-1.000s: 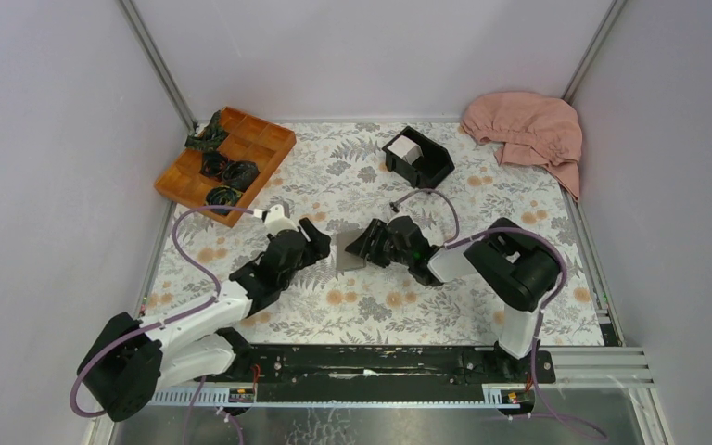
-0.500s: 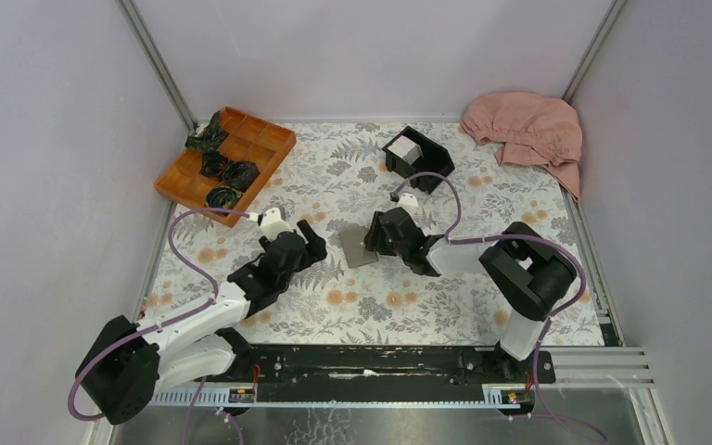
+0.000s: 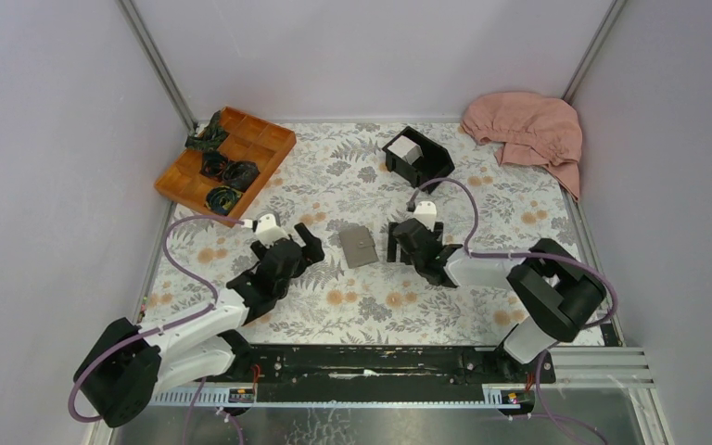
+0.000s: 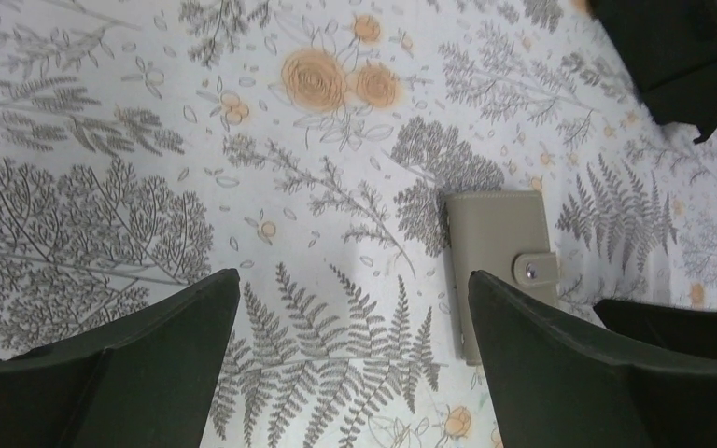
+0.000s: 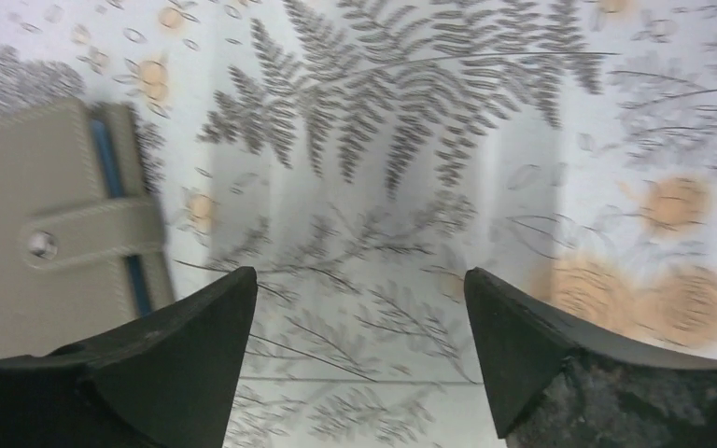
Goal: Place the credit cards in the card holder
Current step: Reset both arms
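The card holder [image 3: 361, 247] lies flat and snapped closed on the flowered table, grey with a blue edge showing. It appears in the left wrist view as card holder [image 4: 499, 243] and in the right wrist view as card holder [image 5: 47, 233]. My left gripper [image 3: 310, 243] stands open just left of it, holding nothing, and my left gripper [image 4: 355, 289] frames bare cloth with the card holder at its right finger. My right gripper [image 3: 396, 243] stands open just right of it, also holding nothing, as my right gripper [image 5: 359, 285] shows. The credit cards [image 3: 406, 148], a small white stack, sit in the black box.
The black open box [image 3: 419, 158] stands at the back centre. An orange compartment tray [image 3: 225, 162] with dark items is at the back left. A pink cloth [image 3: 527, 130] lies in the back right corner. Grey walls close in three sides.
Both grippers have opened wider and drawn apart from the card holder, the left going left, the right going right. The card holder now lies free on the table between them.
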`<state>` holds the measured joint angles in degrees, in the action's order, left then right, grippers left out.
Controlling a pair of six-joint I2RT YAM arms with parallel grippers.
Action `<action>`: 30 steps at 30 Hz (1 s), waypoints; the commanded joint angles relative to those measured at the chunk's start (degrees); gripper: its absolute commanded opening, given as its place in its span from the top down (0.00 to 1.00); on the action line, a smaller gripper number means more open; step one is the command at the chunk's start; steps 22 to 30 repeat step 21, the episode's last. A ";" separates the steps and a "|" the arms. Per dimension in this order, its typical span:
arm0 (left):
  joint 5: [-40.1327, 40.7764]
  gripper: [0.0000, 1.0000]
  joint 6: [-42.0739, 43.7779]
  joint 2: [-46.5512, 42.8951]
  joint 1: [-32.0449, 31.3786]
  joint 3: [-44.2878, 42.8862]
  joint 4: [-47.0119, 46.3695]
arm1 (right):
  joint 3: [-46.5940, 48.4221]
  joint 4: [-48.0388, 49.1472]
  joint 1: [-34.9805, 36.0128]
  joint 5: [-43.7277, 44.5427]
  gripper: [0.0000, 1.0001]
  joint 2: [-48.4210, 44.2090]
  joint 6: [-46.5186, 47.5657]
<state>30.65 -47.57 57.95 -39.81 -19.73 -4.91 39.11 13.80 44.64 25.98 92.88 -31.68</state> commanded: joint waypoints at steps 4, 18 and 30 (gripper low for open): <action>7.97 0.00 10.84 4.01 -0.31 -2.55 -10.43 | -0.78 -8.76 0.03 12.46 0.01 -9.47 6.30; 10.40 0.00 19.66 9.02 0.17 -1.78 -21.15 | -2.00 -18.84 0.09 25.23 0.01 -17.27 1.97; 10.43 0.00 19.45 9.02 0.31 -1.04 -22.17 | -3.98 -17.27 0.04 25.88 0.01 -19.96 1.72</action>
